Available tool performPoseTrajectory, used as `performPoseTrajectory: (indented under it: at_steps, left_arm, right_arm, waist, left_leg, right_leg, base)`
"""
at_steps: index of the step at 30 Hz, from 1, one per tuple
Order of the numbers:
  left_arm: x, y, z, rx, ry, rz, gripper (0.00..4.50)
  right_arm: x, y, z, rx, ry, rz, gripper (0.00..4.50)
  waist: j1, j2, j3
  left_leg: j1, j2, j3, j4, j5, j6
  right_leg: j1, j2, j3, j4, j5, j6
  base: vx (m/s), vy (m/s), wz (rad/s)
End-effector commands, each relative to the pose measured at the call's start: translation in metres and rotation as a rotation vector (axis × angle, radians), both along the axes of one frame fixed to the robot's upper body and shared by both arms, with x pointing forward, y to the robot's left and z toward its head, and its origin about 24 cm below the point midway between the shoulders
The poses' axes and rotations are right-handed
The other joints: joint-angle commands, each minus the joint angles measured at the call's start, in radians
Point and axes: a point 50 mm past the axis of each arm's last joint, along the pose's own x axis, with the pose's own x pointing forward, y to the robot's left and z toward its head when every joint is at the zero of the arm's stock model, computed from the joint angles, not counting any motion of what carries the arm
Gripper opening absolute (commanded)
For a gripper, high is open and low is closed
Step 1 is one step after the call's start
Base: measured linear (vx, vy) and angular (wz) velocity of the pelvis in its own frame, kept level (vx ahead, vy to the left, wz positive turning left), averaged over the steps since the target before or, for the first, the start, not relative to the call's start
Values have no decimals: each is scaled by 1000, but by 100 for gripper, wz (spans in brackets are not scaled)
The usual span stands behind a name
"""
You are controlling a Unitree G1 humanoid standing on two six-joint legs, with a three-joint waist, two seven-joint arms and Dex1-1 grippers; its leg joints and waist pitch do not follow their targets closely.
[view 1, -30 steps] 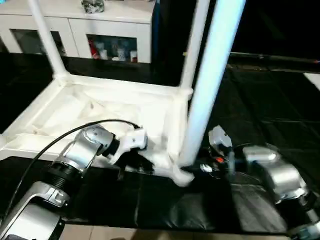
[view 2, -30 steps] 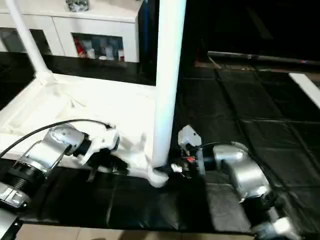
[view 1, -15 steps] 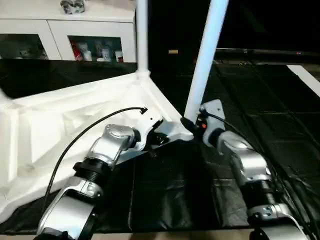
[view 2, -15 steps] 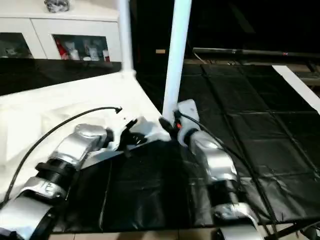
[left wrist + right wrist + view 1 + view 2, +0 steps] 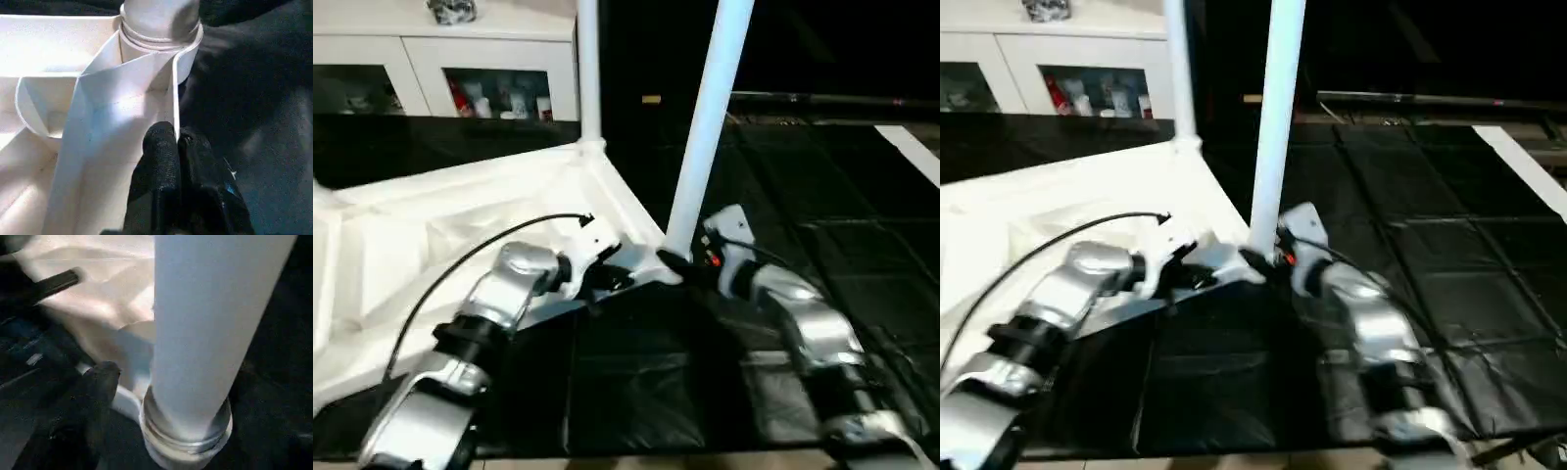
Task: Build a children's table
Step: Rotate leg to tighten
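The left tool [image 5: 171, 152] was pinched shut on the thin side rim of the upturned tabletop [image 5: 431, 245], which lay ribs-up on the black-covered work table [image 5: 862, 235], just short of the corner socket ahead of its fingertips. The right tool [image 5: 98, 382] sat at the base of the near leg [image 5: 705, 127]; one black finger showed beside the collar, but whether it gripped the leg could not be told. That leg stood upright in the socket between the two tools. Beyond, a second leg [image 5: 588, 69] rose from the far corner. Judging by this, at least two legs were seated; the other corners lay out of sight. A white cabinet [image 5: 450, 64] stood behind.
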Motion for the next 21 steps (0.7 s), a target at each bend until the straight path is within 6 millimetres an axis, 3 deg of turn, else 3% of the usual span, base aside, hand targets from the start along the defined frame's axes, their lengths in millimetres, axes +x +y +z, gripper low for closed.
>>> performPoseTrajectory:
  at_steps: [1,4,5,8,9,13,15,21]
  left_arm:
    - [-6,-5,8,5,-10,-159,0]
    - [-6,2,10,41,-3,-202,0]
    - [-6,3,10,53,-4,-214,0]
    - [-12,9,10,79,14,-294,0]
    - [-14,11,10,87,20,-326,0]
    - [-20,14,9,108,37,-396,0]
    - [-23,15,8,116,48,-426,0]
    - [-27,16,8,123,59,-470,0]
  right_arm:
    - [-13,6,1,10,19,210,394]
    - [-19,-1,4,-12,24,305,401]
    - [-20,-3,4,-13,33,319,411]
    - [-22,-7,6,-20,42,387,411]
    - [-23,-7,7,-19,43,404,411]
    - [-24,-7,10,1,67,465,411]
    - [-25,-8,9,-4,84,490,384]
    - [-26,-8,8,10,107,521,329]
  waist:
    - [2,11,-57]
    - [6,13,-56]
    - [8,7,-55]
    - [11,8,-54]
    - [11,3,-55]
    - [15,5,-56]
    - [21,-2,-57]
    - [35,1,-57]
  left_leg:
    - [-2,4,14,-66,-165,55]
    - [1,7,15,-67,-185,54]
    - [1,8,16,-67,-190,53]
    - [-2,9,15,-67,-180,53]
    - [-2,9,16,-66,-169,54]
    - [-2,10,17,-64,-152,61]
    - [-1,12,19,-64,-145,63]
    - [1,12,19,-65,-142,51]
  right_leg:
    - [60,-35,20,-61,-58,-262]
    - [57,-36,19,-63,-82,-274]
    - [57,-36,19,-63,-91,-277]
    - [58,-37,19,-60,-104,-274]
    - [57,-38,19,-60,-95,-275]
    - [57,-38,18,-56,-80,-281]
    - [56,-39,18,-54,-74,-285]
    - [54,-39,19,-52,-89,-274]
  base:
    - [0,0,0]
    - [0,0,0]
    - [0,0,0]
    - [0,0,0]
    - [0,0,0]
    - [0,0,0]
    - [0,0,0]
    - [0,0,0]
